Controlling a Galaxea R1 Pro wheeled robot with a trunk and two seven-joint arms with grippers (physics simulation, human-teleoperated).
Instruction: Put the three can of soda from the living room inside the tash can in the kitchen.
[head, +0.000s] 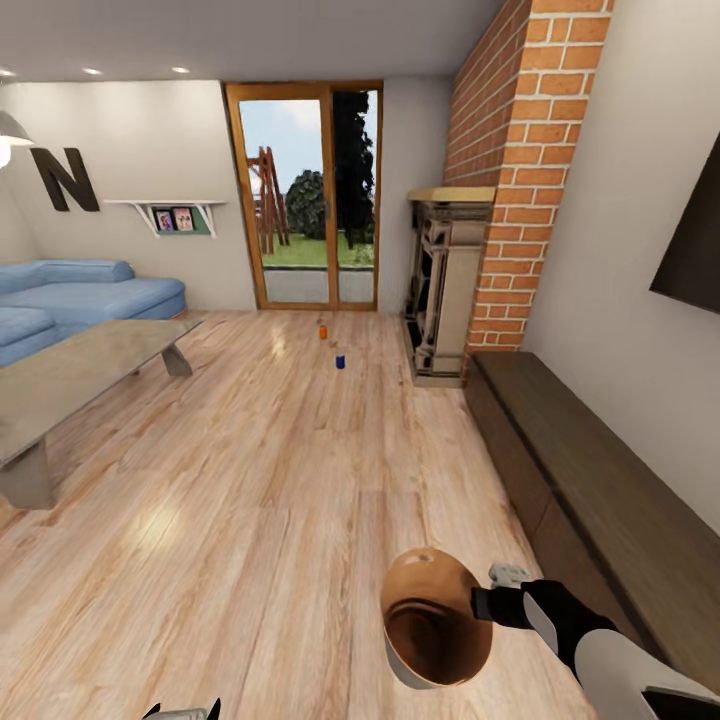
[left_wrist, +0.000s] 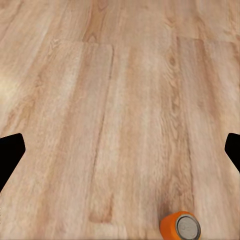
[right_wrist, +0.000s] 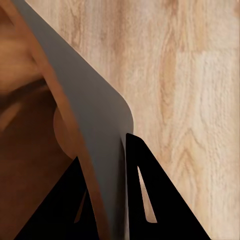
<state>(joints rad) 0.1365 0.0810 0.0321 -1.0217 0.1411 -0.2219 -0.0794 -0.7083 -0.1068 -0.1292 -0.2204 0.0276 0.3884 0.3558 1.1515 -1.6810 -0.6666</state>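
Three soda cans stand upright on the floor (head: 250, 480), two orange (head: 322, 331) (left_wrist: 180, 226), one blue (head: 340, 361); right tool (right_wrist: 120, 165) pinches the tash can (head: 435, 615) wall, left tool (left_wrist: 120, 150) wide.

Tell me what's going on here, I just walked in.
The robot is in the living room, carrying the bin in its right gripper, which pinches the bin's wall between its fingers. Two cans stand far off on the floor near the glass door: an orange can and a blue can. Another orange can stands on the floor just under the left gripper, which is open and holds nothing.
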